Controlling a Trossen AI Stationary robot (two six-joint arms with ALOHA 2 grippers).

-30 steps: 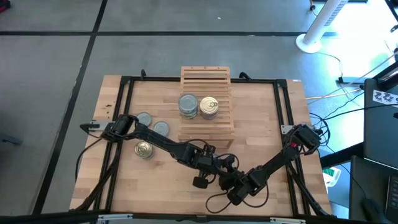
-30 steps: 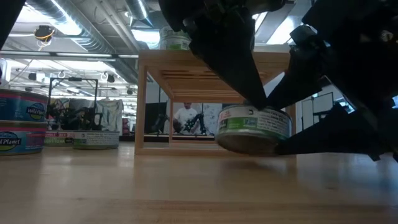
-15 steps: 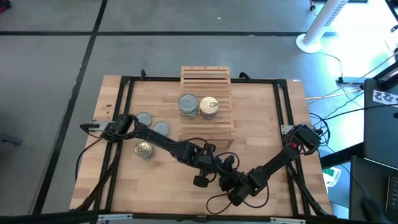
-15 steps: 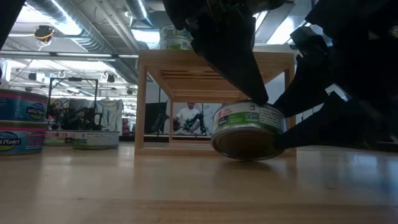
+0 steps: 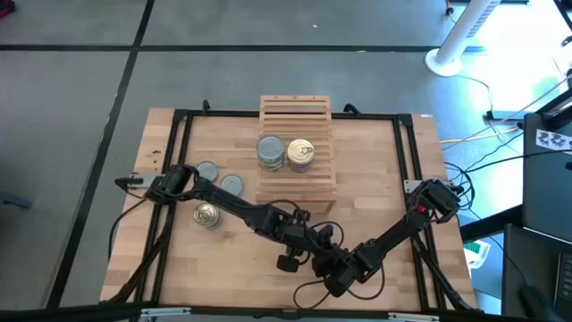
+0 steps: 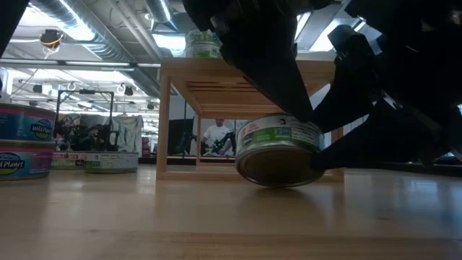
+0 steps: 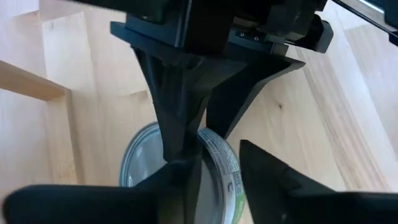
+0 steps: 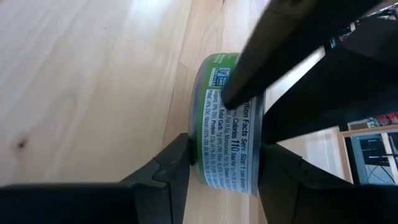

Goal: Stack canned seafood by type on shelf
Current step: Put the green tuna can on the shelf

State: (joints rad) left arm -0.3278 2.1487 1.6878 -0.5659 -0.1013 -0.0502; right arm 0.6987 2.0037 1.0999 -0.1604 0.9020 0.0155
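One tin with a green label (image 6: pixel 278 148) sits between both grippers near the table's near middle; in the high view the grippers hide it. My left gripper (image 5: pixel 313 243) reaches in from the left and my right gripper (image 5: pixel 332 259) from the right, the right shut on it and the left opening. The tin is tilted, showing its dark underside, low over the tabletop. The slatted shelf (image 5: pixel 297 116) carries a grey-topped stack (image 5: pixel 270 152) and a golden-topped stack (image 5: pixel 300 154). Two grey-topped tins (image 5: pixel 207 170) (image 5: pixel 231 184) and one golden-topped tin (image 5: pixel 207 215) rest on the table at the left. My left gripper is opening at the tin's edge (image 7: pixel 217 177), one finger by a flat face and the other by the label wall. It comes slanting down from the table's left. My right gripper pinches the tin across its flat top and bottom, the label wall (image 8: pixel 233 124) showing between the fingers. It comes roughly level from the table's right. The tin is tilted; whether its lower rim touches the table I cannot tell.
The shelf (image 6: pixel 249 68) stands just behind the held tin. The loose tins (image 6: pixel 25 144) lie far left. A black frame (image 5: pixel 179 179) borders the tabletop, and cables trail near the front edge (image 5: pixel 313 291). Bare wood lies right of the shelf (image 5: pixel 375 170).
The tin has sunk a little and shifted toward the table's left. It has tipped further, so more of its underside shows. My right gripper has closed on it and my left has begun to open.
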